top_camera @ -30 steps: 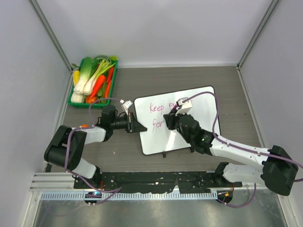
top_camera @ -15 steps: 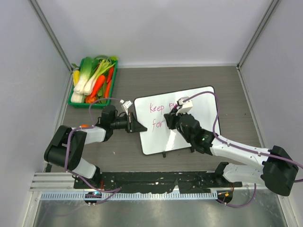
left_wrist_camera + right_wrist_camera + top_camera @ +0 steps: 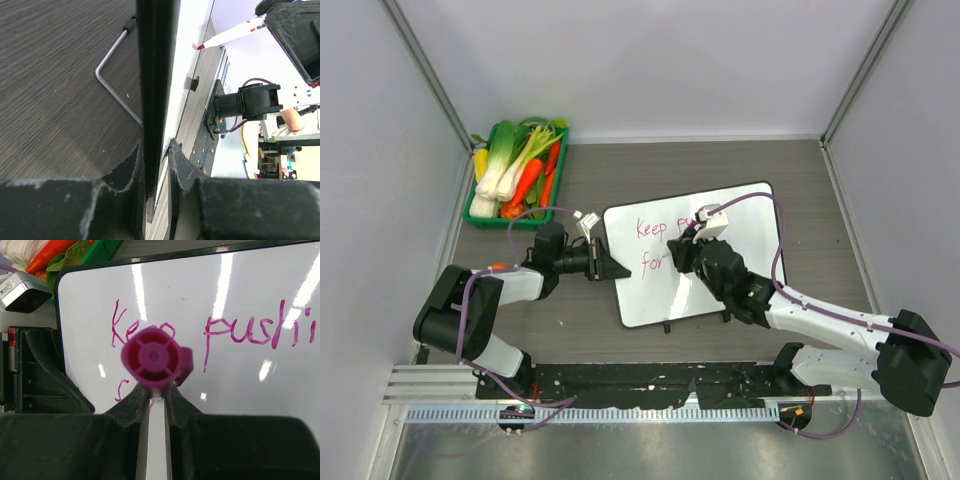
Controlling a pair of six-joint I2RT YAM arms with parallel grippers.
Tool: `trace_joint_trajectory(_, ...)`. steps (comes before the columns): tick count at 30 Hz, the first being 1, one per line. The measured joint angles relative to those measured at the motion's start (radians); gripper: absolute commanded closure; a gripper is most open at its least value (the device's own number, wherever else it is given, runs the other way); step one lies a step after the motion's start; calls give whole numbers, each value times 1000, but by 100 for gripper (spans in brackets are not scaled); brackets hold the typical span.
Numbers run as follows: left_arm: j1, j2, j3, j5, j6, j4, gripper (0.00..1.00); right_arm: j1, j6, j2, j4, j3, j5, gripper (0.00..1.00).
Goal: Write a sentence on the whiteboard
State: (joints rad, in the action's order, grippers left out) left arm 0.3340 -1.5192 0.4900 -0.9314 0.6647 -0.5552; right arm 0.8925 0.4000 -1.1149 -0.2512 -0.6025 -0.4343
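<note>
The whiteboard [image 3: 740, 215] stands propped up mid-table with a thin black rim and pink writing: "Keep pushi" on the first line, "for" below it. My left gripper [image 3: 616, 268] is shut on the whiteboard's left edge; in the left wrist view the rim [image 3: 156, 75] runs between my fingers. My right gripper [image 3: 682, 252] is over the board's middle, shut on a pink marker. In the right wrist view the marker's pink rear end [image 3: 152, 360] faces the camera above the writing [image 3: 250, 332]. The marker's tip [image 3: 200, 46] shows at the board in the left wrist view.
A green tray [image 3: 480, 215] of vegetables stands at the back left. A bent metal rod [image 3: 112, 75] lies on the dark wood table beside the board. Grey walls close in both sides. A black clip [image 3: 666, 326] sits on the board's near edge.
My right gripper with the marker has shifted slightly right along the second line of writing. The left arm and the board have not moved.
</note>
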Motion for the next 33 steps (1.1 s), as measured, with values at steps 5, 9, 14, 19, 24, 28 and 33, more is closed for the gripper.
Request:
trace_joint_trajectory(5, 0, 0, 0, 0, 0, 0, 100, -1, -1, 13, 6, 0, 0, 99)
trace_joint_trajectory(9, 0, 0, 0, 0, 0, 0, 100, -3, 0, 13, 7, 0, 0, 99)
trace_joint_trajectory(14, 0, 0, 0, 0, 0, 0, 100, -5, 0, 11, 7, 3, 0, 99)
trace_joint_trajectory(19, 0, 0, 0, 0, 0, 0, 100, -4, 8, 12, 7, 13, 0, 99)
trace_joint_trajectory(24, 0, 0, 0, 0, 0, 0, 100, -4, 19, 40, 24, 35, 4, 99)
trace_joint_trajectory(28, 0, 0, 0, 0, 0, 0, 100, -4, 26, 60, 37, 51, 11, 99)
trace_joint_trajectory(33, 0, 0, 0, 0, 0, 0, 100, -4, 40, 71, 40, 64, 13, 100)
